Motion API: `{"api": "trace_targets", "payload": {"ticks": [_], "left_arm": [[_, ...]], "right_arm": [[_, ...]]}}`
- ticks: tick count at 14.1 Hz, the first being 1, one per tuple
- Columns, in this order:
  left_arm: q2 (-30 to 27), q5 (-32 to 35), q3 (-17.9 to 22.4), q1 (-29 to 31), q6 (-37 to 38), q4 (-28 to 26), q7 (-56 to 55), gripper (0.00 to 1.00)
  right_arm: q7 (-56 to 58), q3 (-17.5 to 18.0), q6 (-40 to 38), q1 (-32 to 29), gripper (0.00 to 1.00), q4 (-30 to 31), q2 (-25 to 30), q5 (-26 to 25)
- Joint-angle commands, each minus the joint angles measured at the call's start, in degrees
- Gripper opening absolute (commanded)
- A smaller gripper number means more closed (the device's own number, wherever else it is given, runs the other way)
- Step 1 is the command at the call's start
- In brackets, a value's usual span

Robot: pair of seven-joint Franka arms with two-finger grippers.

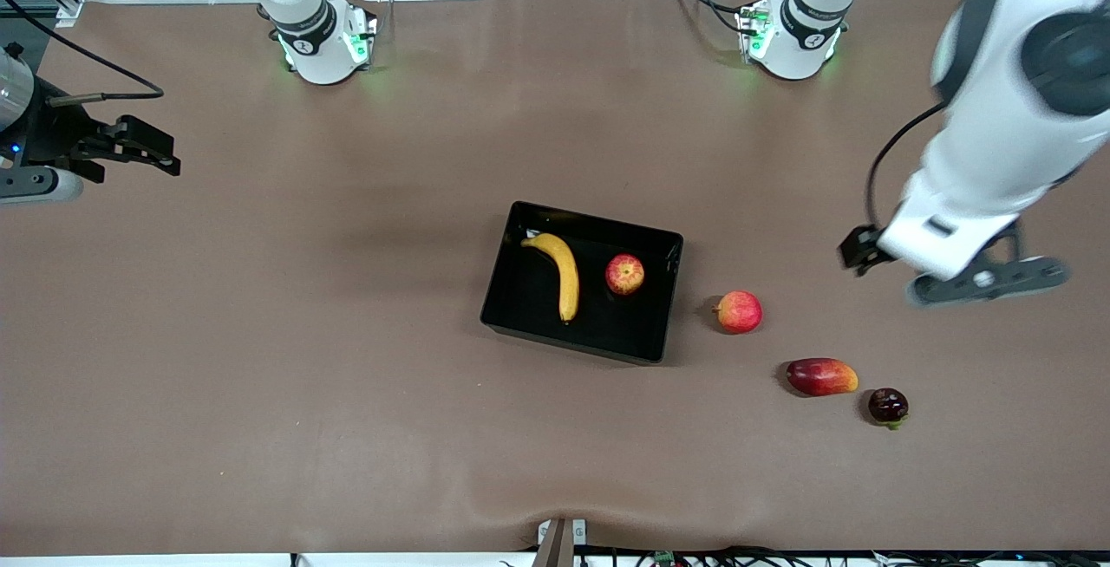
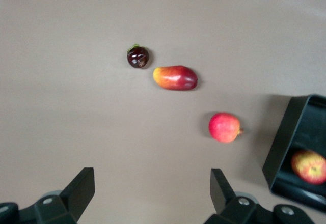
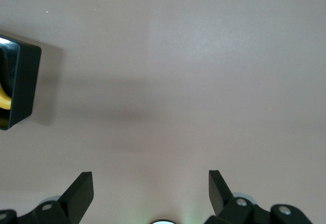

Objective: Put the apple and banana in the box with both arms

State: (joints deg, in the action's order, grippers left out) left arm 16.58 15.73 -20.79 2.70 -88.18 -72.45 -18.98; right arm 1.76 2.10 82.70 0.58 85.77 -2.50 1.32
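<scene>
The black box (image 1: 572,340) sits mid-table. The yellow banana (image 1: 564,272) lies inside it toward the right arm's end. The streaked red apple (image 1: 624,274) sits beside it in the box, toward the left arm's end. My left gripper (image 1: 989,281) hangs open and empty over bare table toward the left arm's end. Its wrist view (image 2: 153,175) shows the box wall (image 2: 288,142) and the apple (image 2: 308,166). My right gripper (image 1: 160,151) is open and empty over the table's right-arm end. Its wrist view (image 3: 151,178) shows the box wall (image 3: 23,86) and a bit of banana (image 3: 4,101).
A pinkish-red round fruit (image 1: 739,311) (image 2: 224,127) lies beside the box toward the left arm's end. An oblong red mango-like fruit (image 1: 821,376) (image 2: 175,78) and a small dark purple fruit (image 1: 888,406) (image 2: 137,57) lie nearer the front camera.
</scene>
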Motion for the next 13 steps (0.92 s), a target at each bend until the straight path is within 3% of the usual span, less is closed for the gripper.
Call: {"api": "trace_targets", "payload": {"ticks": [1,6,9,13], "left_arm": [[-6.81,-5.87,0.31,4.59,0.99,-5.31,8.58,1.0],[-18.58,-13.0,14.71,-3.47,0.99,-17.0,13.16,1.0],[-21.67,-13.27,15.87,-4.11,0.99,-19.92,13.53,1.0],[-20.98,-14.59,15.52,-3.4,2.74,-19.57,15.19,1.0]], "right_arm": [[0.53,0.01,-0.17,0.21,1.0,-0.87,-0.4,0.35],[0.53,0.01,0.01,0.56,1.0,-0.87,-0.48,0.35],[0.53,0.01,0.18,0.73,1.0,-0.95,-0.66,0.35],[0.53,0.01,0.19,0.73,1.0,-0.87,-0.66,0.35]]}}
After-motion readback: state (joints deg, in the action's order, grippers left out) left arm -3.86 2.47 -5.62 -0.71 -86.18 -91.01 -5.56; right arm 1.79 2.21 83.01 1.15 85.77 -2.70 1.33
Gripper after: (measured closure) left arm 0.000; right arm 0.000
